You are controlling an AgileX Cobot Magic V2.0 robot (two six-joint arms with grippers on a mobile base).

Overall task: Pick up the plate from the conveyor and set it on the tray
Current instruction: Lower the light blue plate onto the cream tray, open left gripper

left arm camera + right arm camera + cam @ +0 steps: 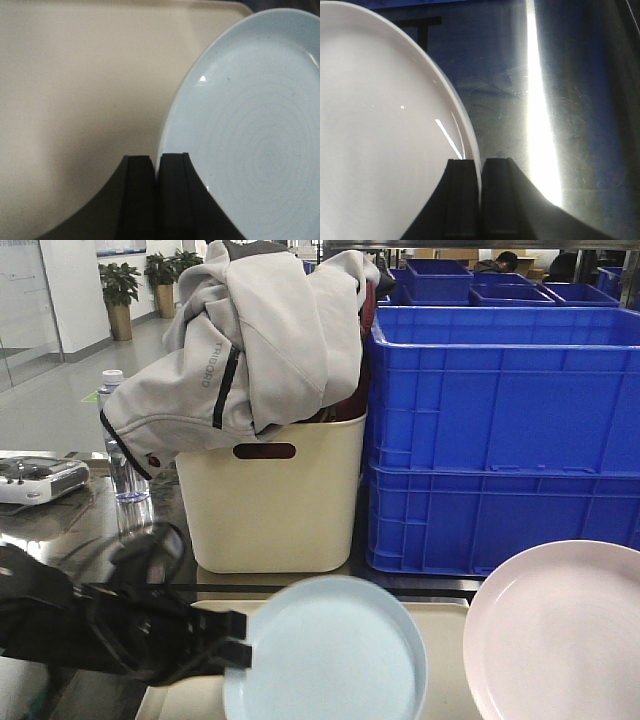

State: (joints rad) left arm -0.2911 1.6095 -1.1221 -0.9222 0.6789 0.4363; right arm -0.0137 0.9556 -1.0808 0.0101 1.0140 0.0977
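A pale blue plate (330, 655) (250, 125) hangs over the cream tray (445, 618) (75, 75). My left gripper (240, 645) (156, 157) is shut on its left rim. A pale pink plate (560, 640) (375, 130) is held at the right, over the steel tabletop (560, 75), and my right gripper (481, 162) is shut on its rim. The right gripper itself is outside the front view. The conveyor is out of view.
Behind the tray stands a tall cream tub (270, 505) with a grey jacket (260, 340) draped over it. Stacked blue crates (500, 430) fill the back right. A water bottle (125, 465) and a white controller (35, 480) sit at the left.
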